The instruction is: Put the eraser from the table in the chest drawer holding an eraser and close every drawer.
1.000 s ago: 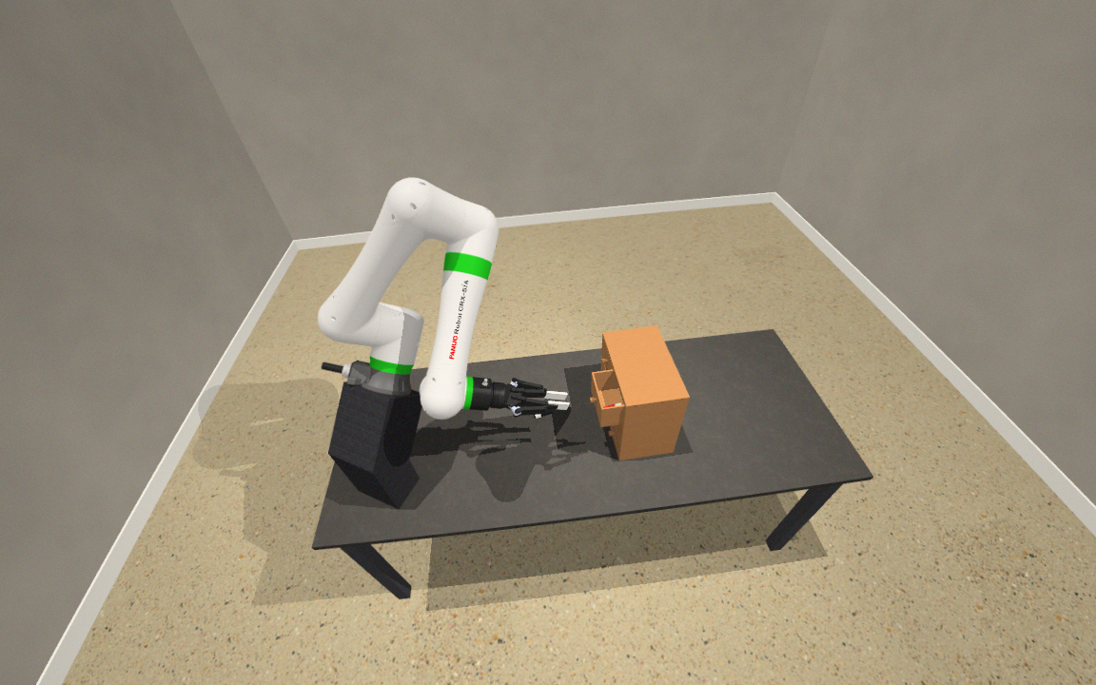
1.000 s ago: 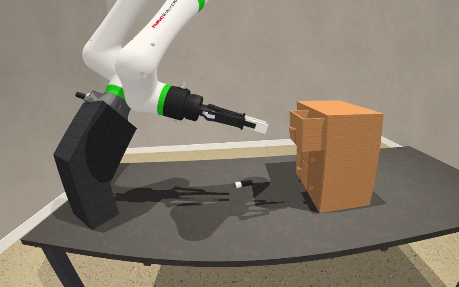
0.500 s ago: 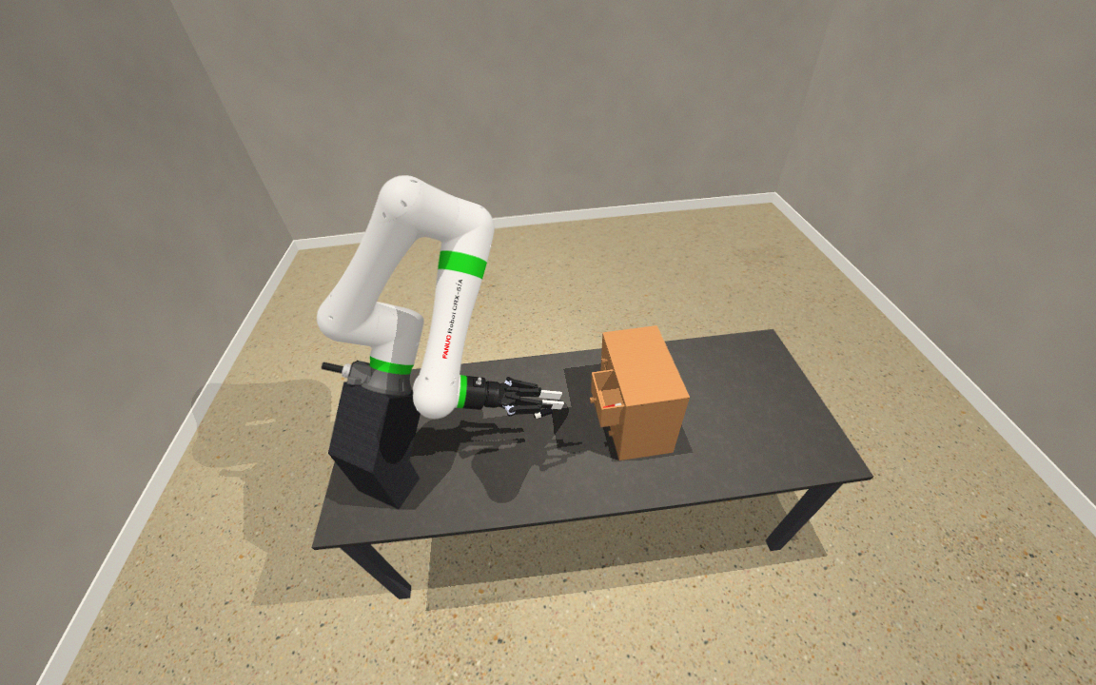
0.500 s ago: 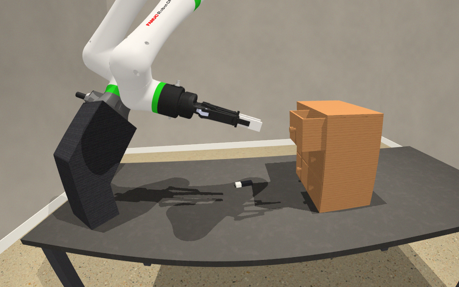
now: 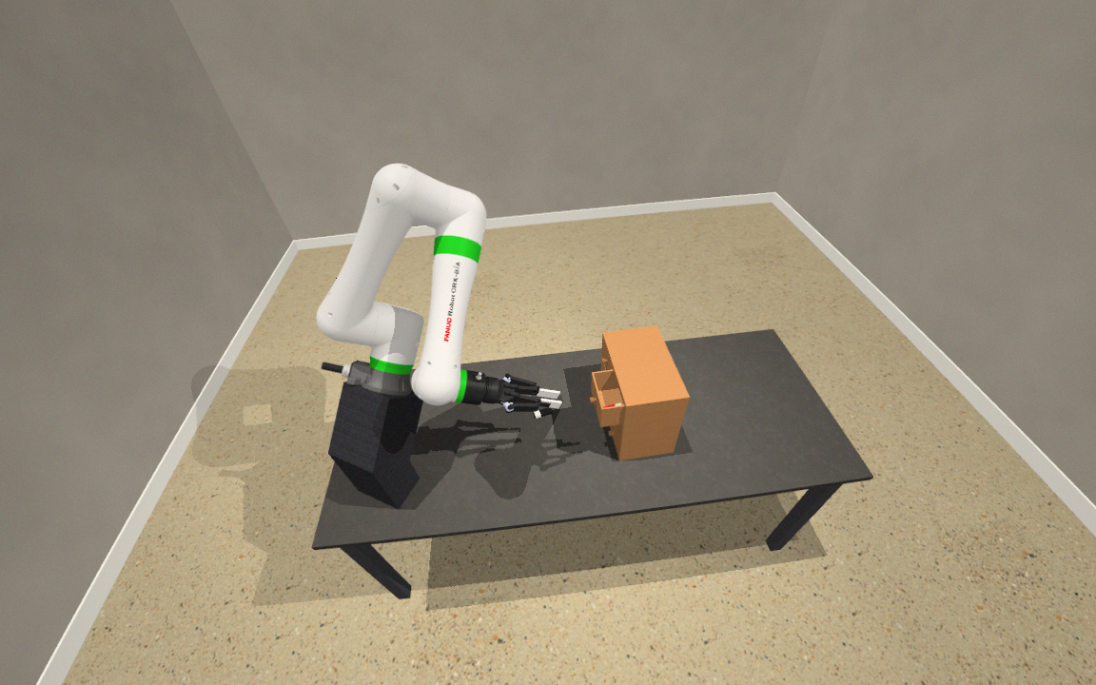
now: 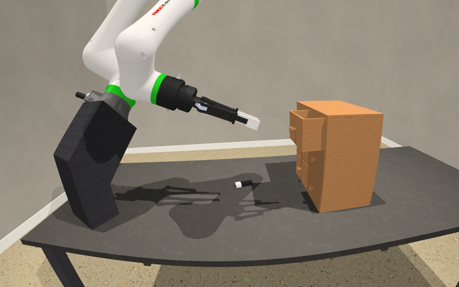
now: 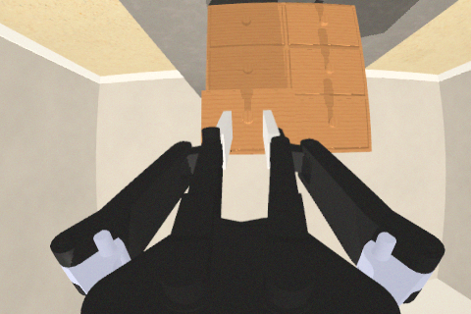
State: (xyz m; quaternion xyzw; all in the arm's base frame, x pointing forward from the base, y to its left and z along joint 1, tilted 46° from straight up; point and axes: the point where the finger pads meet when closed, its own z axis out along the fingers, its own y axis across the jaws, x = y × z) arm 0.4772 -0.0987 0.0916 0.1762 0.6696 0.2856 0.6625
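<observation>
jaws stand apart; top view alone shows something red [image 5: 610, 406] inside the open drawer [image 5: 610, 417] [image 6: 314, 134] [image 7: 285, 104].

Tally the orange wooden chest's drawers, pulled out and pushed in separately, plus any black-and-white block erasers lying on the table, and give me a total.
Pulled-out orange wooden drawer: 1
Pushed-in orange wooden drawers: 5
Black-and-white block eraser on the table: 1
Total: 7
</observation>
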